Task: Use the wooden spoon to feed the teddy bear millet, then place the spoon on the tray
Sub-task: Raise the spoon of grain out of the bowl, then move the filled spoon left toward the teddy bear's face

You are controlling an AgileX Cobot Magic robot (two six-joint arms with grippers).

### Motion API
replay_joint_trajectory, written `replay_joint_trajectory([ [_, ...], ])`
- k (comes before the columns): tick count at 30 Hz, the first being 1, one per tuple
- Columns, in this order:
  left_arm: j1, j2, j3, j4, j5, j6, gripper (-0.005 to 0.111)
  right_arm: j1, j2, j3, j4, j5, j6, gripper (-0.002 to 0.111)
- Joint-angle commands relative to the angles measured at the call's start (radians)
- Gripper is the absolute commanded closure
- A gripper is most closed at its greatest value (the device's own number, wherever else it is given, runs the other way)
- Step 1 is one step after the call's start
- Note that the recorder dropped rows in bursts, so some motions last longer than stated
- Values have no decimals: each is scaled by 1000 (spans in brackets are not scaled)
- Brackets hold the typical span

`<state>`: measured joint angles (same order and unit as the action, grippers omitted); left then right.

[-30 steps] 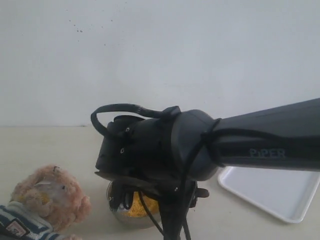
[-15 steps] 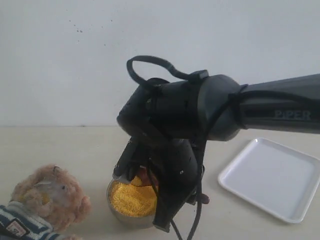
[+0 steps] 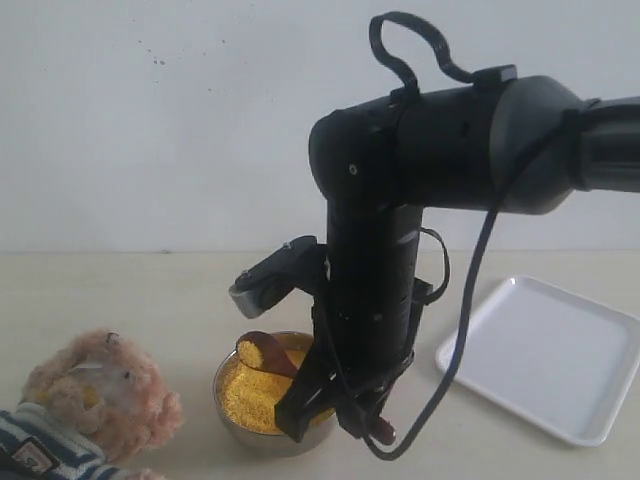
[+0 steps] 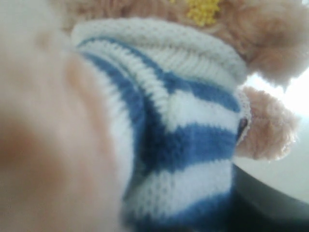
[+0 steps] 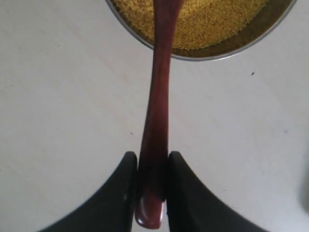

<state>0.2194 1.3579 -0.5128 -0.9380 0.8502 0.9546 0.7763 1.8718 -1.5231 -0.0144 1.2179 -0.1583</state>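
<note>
exterior view: within the last second the right arm has swung up off the bowl. the spoon now shows clear above the millet, its scoop loaded with yellow grain and turned toward the teddy bear at the left. the right claw grips the handle. the tray lies well apart on the right. scooping looks done, and carrying to the bear's mouth comes next.

left wrist view: the bear's striped shirt fills the frame. only one finger of the left claw shows, so i cannot tell its state.

right wrist view: both jaws pinch the spoon handle near its end, with the bowl beyond.
</note>
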Motion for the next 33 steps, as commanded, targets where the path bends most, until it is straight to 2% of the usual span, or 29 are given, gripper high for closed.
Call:
replay_joint_trajectory([
  [1, 4, -8, 3, -15, 5, 6, 101, -40, -33, -5, 74, 3, -37, 109],
  [7, 4, -8, 3, -15, 5, 6, 101, -82, -38, -3, 62, 3, -38, 109],
  [12, 4, -8, 3, -15, 5, 6, 101, -82, -38, -1, 185, 3, -89, 109],
  [17, 4, -8, 3, -15, 5, 6, 101, -82, -38, -1, 67, 3, -66, 109],
  [23, 4, -8, 3, -15, 5, 6, 101, -80, -38, -1, 129, 3, -87, 109],
  [33, 4, -8, 3, -15, 5, 6, 101, 8, -81, -1, 44, 3, -99, 109],
])
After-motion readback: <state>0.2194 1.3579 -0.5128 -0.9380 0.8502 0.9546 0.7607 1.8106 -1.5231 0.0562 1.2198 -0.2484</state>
